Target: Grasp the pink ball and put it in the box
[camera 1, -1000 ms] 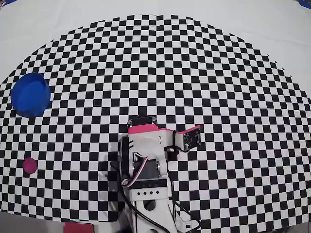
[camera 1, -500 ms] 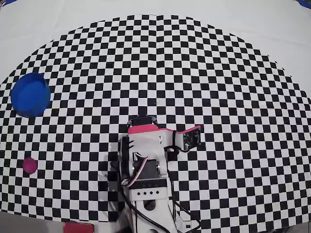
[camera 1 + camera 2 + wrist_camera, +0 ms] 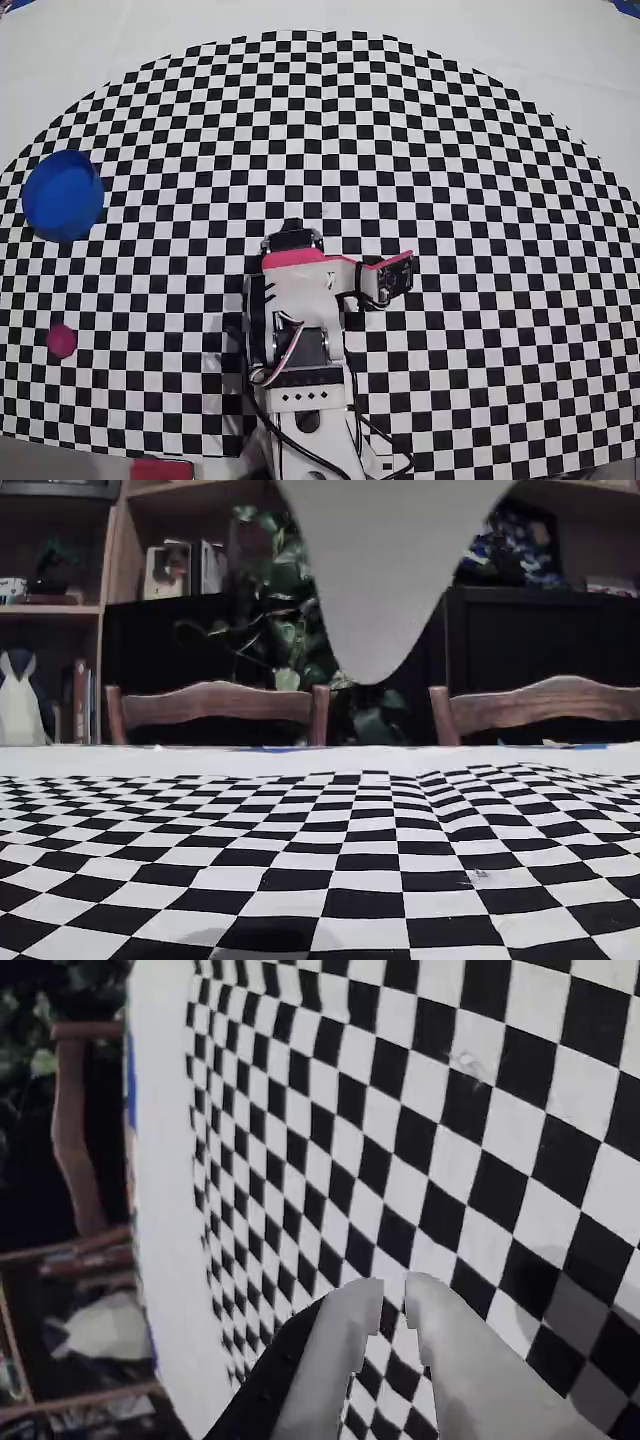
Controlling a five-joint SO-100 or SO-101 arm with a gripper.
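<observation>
1. Overhead view: the white arm [image 3: 300, 350] sits at the near middle of the checkered mat [image 3: 450, 150], folded over its own base. It has just begun to move, rising a little, and nothing on the mat lies under it.
2. The gripper [image 3: 393, 1298] appears in the wrist view, entering from the lower edge. Its two pale fingers [image 3: 345, 1335] lie almost together, a narrow slit between the tips, and they hold nothing; only bare checker squares lie beyond them.
3. The pink ball [image 3: 61, 340] rests on the mat at the near left of the overhead view, well apart from the arm and loose on the surface. Being a sphere, it has no long axis and points no particular way, so a grasp may come from any side.
4. The box [image 3: 63, 195], a round blue container, stands upright at the far left with its opening upward, well apart from the ball and farther from the arm.
5. Fixed view: low along the mat, wooden chairs [image 3: 220, 705] stand beyond its far edge; neither ball nor box shows here.
</observation>
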